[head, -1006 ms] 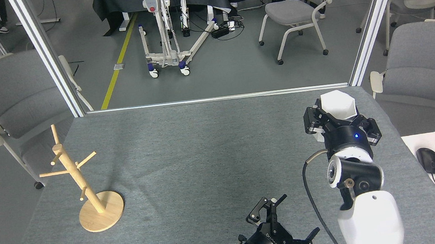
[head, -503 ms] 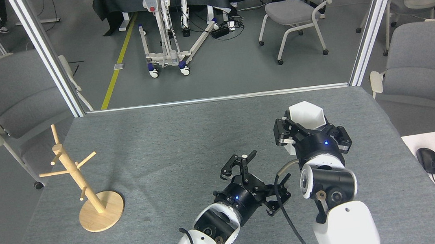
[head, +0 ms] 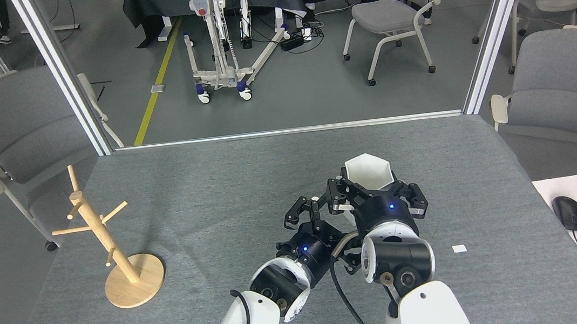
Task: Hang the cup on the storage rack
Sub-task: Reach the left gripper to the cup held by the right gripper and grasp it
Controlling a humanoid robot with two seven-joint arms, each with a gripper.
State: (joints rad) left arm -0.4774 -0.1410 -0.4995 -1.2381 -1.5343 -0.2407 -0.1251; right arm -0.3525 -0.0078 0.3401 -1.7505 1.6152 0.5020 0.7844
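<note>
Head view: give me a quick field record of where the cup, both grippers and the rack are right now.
cup: upright, mouth up, held in the right gripper, table centre-right
right gripper: shut on the cup, gripping its near side
left gripper: open, empty, just left of the cup, not touching it
storage rack: upright on its round base, near the table's left edge, all pegs bare
table: grey mat; a small white scrap lies right of the arms
cup hung: no
</note>
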